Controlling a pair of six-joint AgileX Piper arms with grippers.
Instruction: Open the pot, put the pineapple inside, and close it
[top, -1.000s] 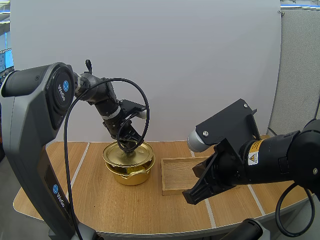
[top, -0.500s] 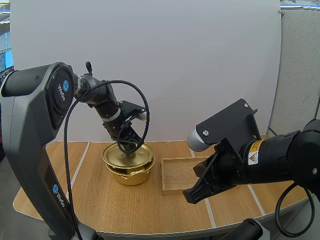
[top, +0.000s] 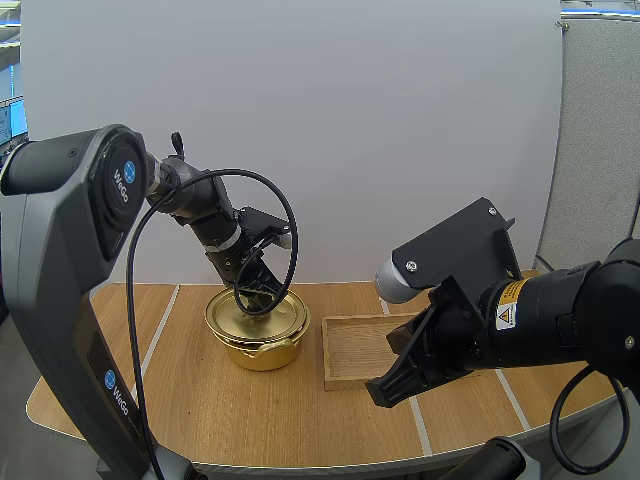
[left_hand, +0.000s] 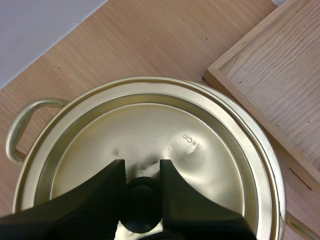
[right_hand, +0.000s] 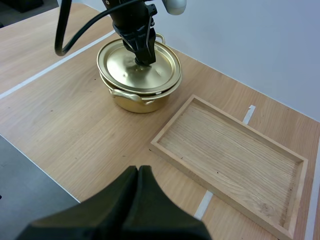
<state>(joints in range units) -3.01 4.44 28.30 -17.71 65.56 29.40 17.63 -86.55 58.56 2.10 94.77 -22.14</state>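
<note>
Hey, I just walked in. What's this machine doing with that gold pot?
The left gripper is pinching the black knob on the lid of a gold pot that stands on a wooden table. The lid sits askew on the pot and is being put back. The right gripper is shut on nothing and hangs above the table's near side, in front of a wooden tray that lies beside the pot with nothing in it.

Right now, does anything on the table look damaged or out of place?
The lid has shallow dents in its gold surface around the black knob, so it looks slightly battered. It also sits askew on the pot. The left hand pinches the knob. Nothing else stands out.
</note>
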